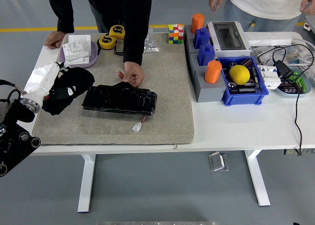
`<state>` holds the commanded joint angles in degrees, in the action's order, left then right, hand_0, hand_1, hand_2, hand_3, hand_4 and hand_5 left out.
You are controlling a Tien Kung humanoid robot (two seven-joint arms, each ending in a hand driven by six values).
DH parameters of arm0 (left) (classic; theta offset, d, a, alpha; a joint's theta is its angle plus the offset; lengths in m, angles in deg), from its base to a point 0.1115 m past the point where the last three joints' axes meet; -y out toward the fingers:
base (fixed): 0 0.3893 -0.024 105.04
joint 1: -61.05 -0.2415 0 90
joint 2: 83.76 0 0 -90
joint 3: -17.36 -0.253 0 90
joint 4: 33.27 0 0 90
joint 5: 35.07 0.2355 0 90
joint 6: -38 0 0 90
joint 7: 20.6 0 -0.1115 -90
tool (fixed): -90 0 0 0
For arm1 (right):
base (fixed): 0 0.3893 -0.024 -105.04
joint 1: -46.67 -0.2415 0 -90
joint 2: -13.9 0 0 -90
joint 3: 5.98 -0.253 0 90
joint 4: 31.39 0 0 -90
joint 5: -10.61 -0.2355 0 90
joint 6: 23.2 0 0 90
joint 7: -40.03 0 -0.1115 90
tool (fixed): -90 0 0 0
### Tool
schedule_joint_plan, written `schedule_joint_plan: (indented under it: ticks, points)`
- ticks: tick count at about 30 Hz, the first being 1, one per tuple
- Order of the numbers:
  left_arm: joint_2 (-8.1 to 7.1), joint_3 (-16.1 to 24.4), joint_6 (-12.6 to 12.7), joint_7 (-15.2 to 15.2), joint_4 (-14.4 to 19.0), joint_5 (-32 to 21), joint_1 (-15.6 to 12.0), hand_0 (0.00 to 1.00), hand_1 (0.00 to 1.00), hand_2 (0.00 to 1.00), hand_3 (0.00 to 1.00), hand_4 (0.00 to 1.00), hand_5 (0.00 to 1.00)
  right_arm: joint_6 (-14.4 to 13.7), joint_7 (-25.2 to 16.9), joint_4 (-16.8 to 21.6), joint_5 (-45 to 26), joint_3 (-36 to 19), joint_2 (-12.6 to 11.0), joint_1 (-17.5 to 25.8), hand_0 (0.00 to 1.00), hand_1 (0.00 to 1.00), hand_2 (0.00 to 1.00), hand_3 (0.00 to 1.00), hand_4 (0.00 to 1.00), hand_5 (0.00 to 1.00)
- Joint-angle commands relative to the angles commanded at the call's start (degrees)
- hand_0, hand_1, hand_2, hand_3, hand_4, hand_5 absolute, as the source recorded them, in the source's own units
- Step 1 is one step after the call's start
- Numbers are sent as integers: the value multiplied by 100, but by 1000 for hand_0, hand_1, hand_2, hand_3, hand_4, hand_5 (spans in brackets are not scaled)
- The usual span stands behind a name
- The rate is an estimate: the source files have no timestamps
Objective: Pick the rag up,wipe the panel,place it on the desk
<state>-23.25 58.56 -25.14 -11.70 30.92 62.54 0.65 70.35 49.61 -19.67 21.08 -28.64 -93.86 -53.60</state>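
Observation:
A glossy black panel (119, 99) lies flat on the grey mat (167, 87), with a white connector (137, 127) on a short wire at its front edge. A person's hand (132, 76) rests on the panel's far edge. My left hand (48, 83), wrapped in white, comes in from the left and is shut on the black rag (70, 88). The rag hangs bunched over the mat's left part, just left of the panel's left end; whether it touches the panel I cannot tell. The right arm does not show.
A purple tray (78, 56) and two yellow tape measures (107, 41) sit behind the rag. The person's other hand (53, 38) rests at the far left edge. A colour cube (175, 33), grey block with orange and blue pieces (206, 62), blue bin (243, 89) and cables lie right.

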Motion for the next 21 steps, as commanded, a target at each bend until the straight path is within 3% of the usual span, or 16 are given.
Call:
schedule_joint_plan:
  ticks: [21]
  points:
    - [169,-340,12,34,53,-17,92,323,180,549,552,465,2,9,-10,2,-19,57,-33,-5,790,691,721,661,998,503]
